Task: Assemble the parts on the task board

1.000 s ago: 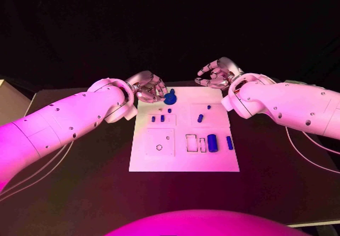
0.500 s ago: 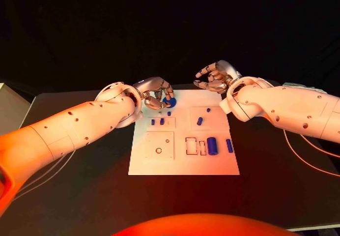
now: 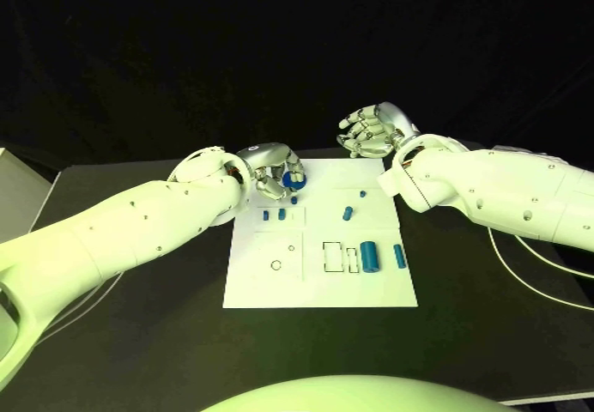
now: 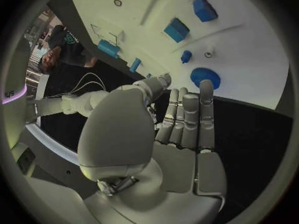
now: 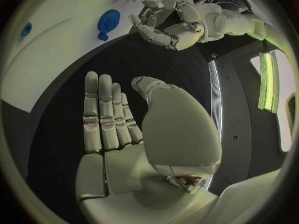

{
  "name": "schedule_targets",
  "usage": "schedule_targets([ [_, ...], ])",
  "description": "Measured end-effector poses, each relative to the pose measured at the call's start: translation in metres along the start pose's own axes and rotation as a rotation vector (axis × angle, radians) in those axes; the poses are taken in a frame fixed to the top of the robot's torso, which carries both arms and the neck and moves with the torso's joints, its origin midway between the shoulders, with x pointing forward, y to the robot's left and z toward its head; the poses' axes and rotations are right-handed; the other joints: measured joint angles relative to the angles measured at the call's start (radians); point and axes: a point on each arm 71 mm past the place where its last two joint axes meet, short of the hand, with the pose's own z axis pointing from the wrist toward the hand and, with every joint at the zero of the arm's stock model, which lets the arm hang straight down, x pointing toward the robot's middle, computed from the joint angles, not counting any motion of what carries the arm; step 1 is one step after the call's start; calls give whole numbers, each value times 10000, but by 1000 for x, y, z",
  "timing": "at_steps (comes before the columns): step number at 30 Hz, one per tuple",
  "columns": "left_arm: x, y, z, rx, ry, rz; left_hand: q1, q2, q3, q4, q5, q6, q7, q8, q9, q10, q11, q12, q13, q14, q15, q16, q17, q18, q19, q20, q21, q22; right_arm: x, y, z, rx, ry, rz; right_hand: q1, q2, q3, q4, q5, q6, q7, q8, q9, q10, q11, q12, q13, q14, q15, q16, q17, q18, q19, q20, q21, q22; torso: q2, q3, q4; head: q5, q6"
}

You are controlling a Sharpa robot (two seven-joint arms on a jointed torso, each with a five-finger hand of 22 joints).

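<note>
Parts lie scattered over the white task board point(image 3: 322, 287) on the black counter point(image 3: 148, 343): a blue gear point(image 3: 294, 179) at its far edge, two small blue blocks point(image 3: 274, 215) in an outlined square, a blue cylinder point(image 3: 369, 252) beside rectangular outlines. Left hand point(image 3: 270, 165) hovers by the gear, fingers partly curled, holding nothing. Right hand point(image 3: 367, 131), beyond the far edge, seems empty, fingers loosely apart.

Left hand point(image 3: 274, 164) and right hand point(image 3: 369, 131) both hover empty with fingers apart.
</note>
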Motion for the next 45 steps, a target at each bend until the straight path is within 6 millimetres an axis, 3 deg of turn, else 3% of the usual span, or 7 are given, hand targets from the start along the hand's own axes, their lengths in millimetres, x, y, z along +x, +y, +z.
schedule_targets([
  [2, 2, 0, 1, -43, 115, 59, 0, 0, 0, 0, 0, 32, 32, -78, -51, 0, 0, -155, -96, 0, 0, 0, -90, 0, 0, 0, 0, 0, 0, 0, 1, -20, -22, 133, -32, -33, 116, -115, 0, 0, 0, -1, -57, 203, 149, -855, -1257, -438, 226, -1200, -661, -1, -336, 273, -943, -999, -1, 1, -3, 1, 7],
  [5, 4, -1, 2, -110, 303, 133, 0, 0, -27, -28, 0, 77, 55, -149, -96, 0, 0, -290, -184, -35, 34, 59, -149, 1, 36, 36, 0, 0, 0, 0, 2, -37, -60, 333, -61, -3, 200, -290, 0, 3, 2, -111, -225, 556, 285, -1605, -2611, -554, 376, -2316, -1364, -1, -259, 462, -1768, -2183, -3, 0, -1, -15, 10],
  [10, 7, -1, 3, -230, 580, 239, 0, 0, -27, -28, 0, 122, 52, -210, -136, 38, 37, -394, -247, -35, 34, 97, -174, 1, 36, 36, 0, -1, 0, 0, 3, -86, -85, 571, -148, 84, 114, -403, 0, 4, 3, -208, -338, 603, 332, -1827, -3318, -502, 447, -2867, -1730, -1, -238, 501, -1947, -2907, -7, 4, 4, -37, 2],
  [15, 10, 0, 3, -391, 846, 341, 0, 0, -27, -28, 0, 136, 66, -250, -166, 74, 72, -458, -286, -35, 34, 97, -251, 0, 36, 36, 0, -2, 1, 1, 3, -136, -97, 735, -213, 149, 61, -565, 0, 3, 3, -294, -431, 595, 340, -2052, -3947, -663, 607, -3442, -2136, -1, -436, 698, -1947, -3678, -7, 1, 20, -71, -6],
  [18, 11, 2, 4, -500, 970, 384, 1, 0, -45, -46, 0, 136, 66, -340, -208, 135, 59, -544, -333, -74, 39, 97, -329, 1, 36, 36, 0, -2, 1, 1, 3, -167, -88, 805, -243, 179, -9, -634, 41, 4, 3, -390, -506, 502, 466, -2305, -4353, -734, 679, -3808, -2442, -1, -567, 829, -1947, -4151, -7, -1, 20, -79, -12],
  [33, 17, 5, 8, -787, 1050, 447, 57, 57, -24, -112, 0, 172, 101, -539, -320, 325, 104, -779, -474, -83, 46, 251, -360, 1, 73, 73, 0, 41, 3, 3, 4, -232, -14, 1007, -249, 186, -22, -646, 41, 4, 3, -429, -545, 487, 480, -2433, -4578, -701, 712, -3933, -2615, -2, -568, 829, -1947, -4406, 8, 4, 12, -130, -59],
  [45, 20, 5, 10, -814, 1112, 430, 136, 215, 182, -260, 0, 517, 24, -581, -346, 825, -11, -996, -593, 223, -43, 581, -152, 2, 394, 18, 374, 441, 5, 5, 4, -254, 41, 1059, -249, 186, -47, -671, 79, 4, 2, -469, -568, 522, 514, -2473, -4658, -665, 747, -4000, -2676, -2, -568, 829, -1946, -4500, 25, 11, 29, -168, -128],
])
